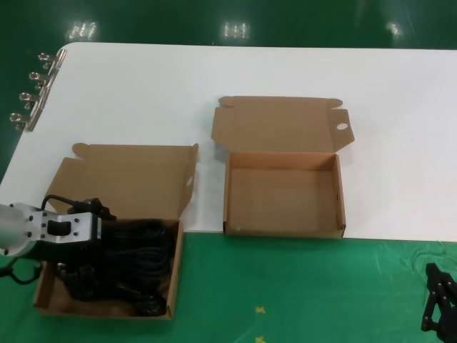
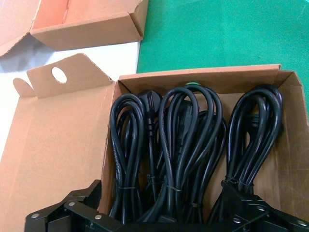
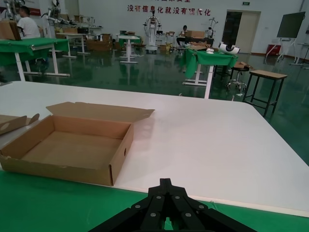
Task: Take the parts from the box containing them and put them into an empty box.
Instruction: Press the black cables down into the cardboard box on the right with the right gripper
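Observation:
The parts, black coiled power cords tied in bundles, fill the box containing them at the front left. In the left wrist view the cords lie side by side inside that box. My left gripper is above it and open. Its fingers stand wide apart with several cord bundles below them. The empty box sits in the middle with its lid back, also seen in the right wrist view. My right gripper is shut and parked at the front right.
The box of cords straddles the line between the white table top and the green cloth in front. Several metal binder clips hang on the table's far left edge. A gap of white table separates the boxes.

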